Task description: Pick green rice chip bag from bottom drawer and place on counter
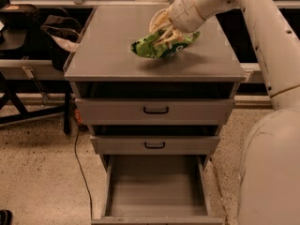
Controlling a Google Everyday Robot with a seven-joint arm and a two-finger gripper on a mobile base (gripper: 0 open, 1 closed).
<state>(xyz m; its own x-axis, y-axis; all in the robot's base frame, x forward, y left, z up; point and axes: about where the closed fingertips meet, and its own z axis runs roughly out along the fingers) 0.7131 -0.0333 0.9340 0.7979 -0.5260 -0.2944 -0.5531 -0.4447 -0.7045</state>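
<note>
green bag (144, 48) in gripper (164, 36) over counter (105, 46)

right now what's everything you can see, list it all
bag: 1, lime green, over the counter, right of centre
counter: 1, grey, top of the drawer cabinet
top drawer: 1, grey with a black handle, pulled out slightly
middle drawer: 1, grey with a black handle, below the top one
bottom drawer: 1, grey, lowest, pulled wide open
cable: 1, black, on the floor left of the cabinet
floor: speckled beige
side table: 1, dark, far left, with dim clutter on it
arm: 1, white, reaching in from the right
gripper: 1, pale, releasing the bag
</note>
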